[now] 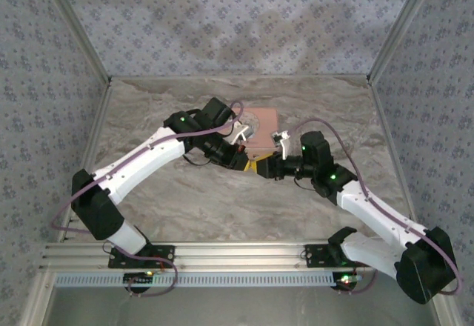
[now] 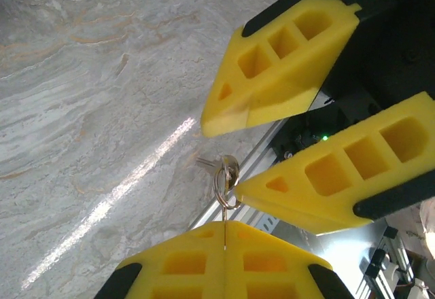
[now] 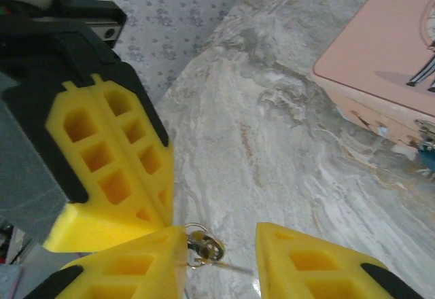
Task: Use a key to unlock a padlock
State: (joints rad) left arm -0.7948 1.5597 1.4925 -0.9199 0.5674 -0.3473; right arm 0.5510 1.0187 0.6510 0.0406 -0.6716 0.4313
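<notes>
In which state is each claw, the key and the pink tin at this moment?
Key: held by its ring, off the table.
Left claw: shut on the key's ring.
Right claw: open, one finger on each side of the key.
Pink tin: lid closed.

Pink tin (image 1: 263,122) rests on marble table (image 1: 222,207).

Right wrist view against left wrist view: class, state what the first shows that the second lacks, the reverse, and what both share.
Right wrist, not left: the patterned wall. Left wrist, not right: a green light. Both: the key on its ring, pinched by the shut left gripper, between the parted fingers of the right gripper, over the marble table.
</notes>
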